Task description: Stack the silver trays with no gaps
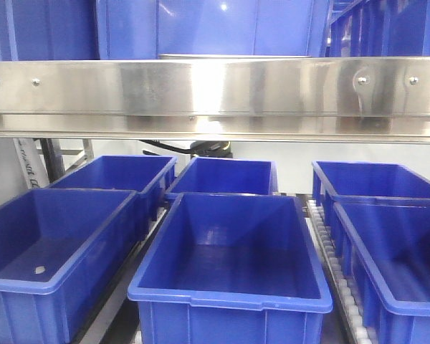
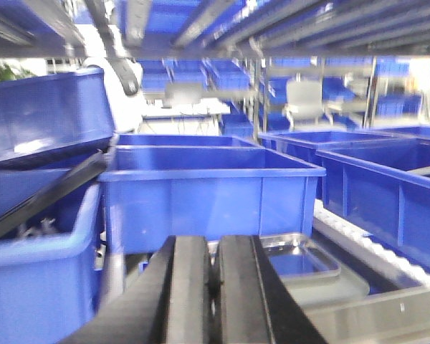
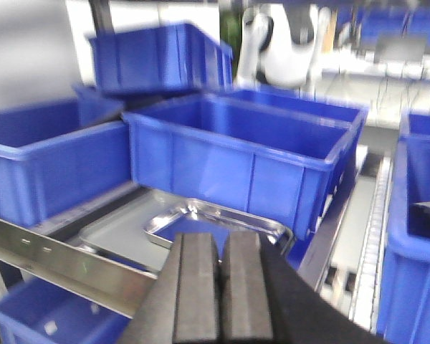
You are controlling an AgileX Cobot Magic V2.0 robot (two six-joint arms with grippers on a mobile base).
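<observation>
- A white strip with dark marks (image 1: 25,168) is showing at the left edge of the front view, but the print is too small for me to read.
- I am seeing the left claw (image 2: 213,287) narrow, its two black pads almost meeting and holding nothing.
- The right claw (image 3: 219,287) is looking the same: pads pressed close together, nothing between them.
- The shiny silver metal tray (image 2: 301,259) is lying flat on the grey counter (image 2: 337,290), just beyond the left claw and a little to its right.
- In the right wrist view the same kind of tray (image 3: 215,215) is sitting directly beyond the right claw, and the claw is hiding its near edge from me.
- A deep blue plastic bin (image 3: 244,158) is standing behind the far side of the tray, so room beyond it is tight there.
- A brushed steel shelf rail (image 1: 215,93) is running across the whole front view, above the rows of bins.
- A white roller track (image 2: 387,254) is bordering the counter on its right side.
- A blue bin wall is closing in on the left side of the left claw.
</observation>
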